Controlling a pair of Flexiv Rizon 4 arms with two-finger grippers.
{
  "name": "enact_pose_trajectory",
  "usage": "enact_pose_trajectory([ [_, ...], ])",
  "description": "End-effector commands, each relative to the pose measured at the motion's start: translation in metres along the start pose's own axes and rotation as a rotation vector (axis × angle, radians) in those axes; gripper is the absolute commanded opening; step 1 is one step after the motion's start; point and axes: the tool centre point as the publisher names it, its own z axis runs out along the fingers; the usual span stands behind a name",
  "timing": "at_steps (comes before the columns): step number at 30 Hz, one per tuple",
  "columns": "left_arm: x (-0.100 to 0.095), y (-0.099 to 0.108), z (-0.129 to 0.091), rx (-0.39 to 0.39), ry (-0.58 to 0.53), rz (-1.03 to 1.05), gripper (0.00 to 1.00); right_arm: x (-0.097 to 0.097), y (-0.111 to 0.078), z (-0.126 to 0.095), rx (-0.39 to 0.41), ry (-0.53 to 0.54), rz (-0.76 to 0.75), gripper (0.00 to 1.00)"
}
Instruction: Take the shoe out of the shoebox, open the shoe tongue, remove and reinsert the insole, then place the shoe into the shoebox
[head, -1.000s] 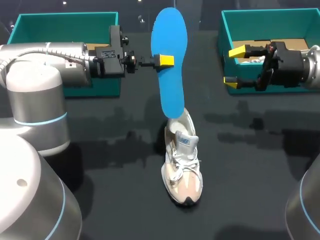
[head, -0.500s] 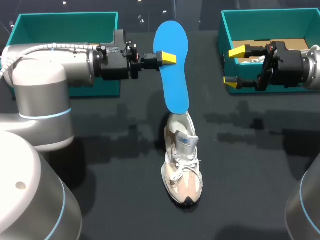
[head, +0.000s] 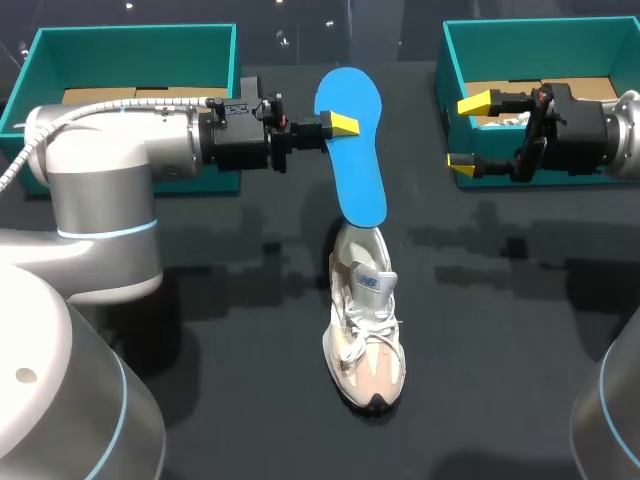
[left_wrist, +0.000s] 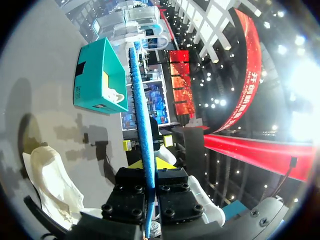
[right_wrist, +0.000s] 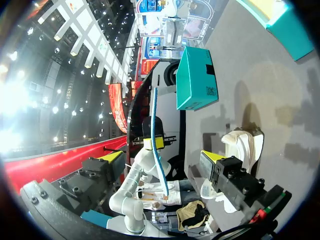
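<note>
Insole (head: 360, 172) blue, pinched by left jaws above white-beige shoe (head: 365, 330); right jaws apart.

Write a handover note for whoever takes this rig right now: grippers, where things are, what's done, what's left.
Left gripper: shut on the blue insole, held nearly level, high above and behind the shoe's heel.
Right gripper: open, empty, in front of the right shoebox.
Shoe: upright on the table, between the boxes; the left shoebox is behind the left arm.
Done: shoe out of box, insole out; its lower end is in the air, well above the shoe.
Left: seat the insole, put the shoe into a shoebox.
</note>
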Motion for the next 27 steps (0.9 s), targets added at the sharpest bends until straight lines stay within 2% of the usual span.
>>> enact_pose_trajectory([
  [1, -0.004, -0.002, 0.007, 0.013, -0.004, -0.010, 0.00, 0.000, -0.001, 0.001, -0.001, -0.001, 0.000, 1.00],
  [7, -0.007, -0.005, 0.011, 0.019, -0.008, -0.048, 0.00, 0.001, -0.001, -0.001, 0.000, -0.011, -0.007, 1.00],
  [11, -0.009, -0.005, 0.012, 0.024, -0.016, -0.044, 0.00, 0.014, -0.002, -0.007, -0.015, -0.102, -0.048, 1.00],
  [18, -0.009, -0.005, 0.012, 0.024, -0.016, -0.044, 0.00, 0.043, -0.007, -0.013, -0.034, -0.336, -0.092, 1.00],
  [27, -0.009, -0.005, 0.012, 0.024, -0.016, -0.044, 0.00, 0.075, -0.017, -0.005, -0.061, -0.712, -0.127, 1.00],
])
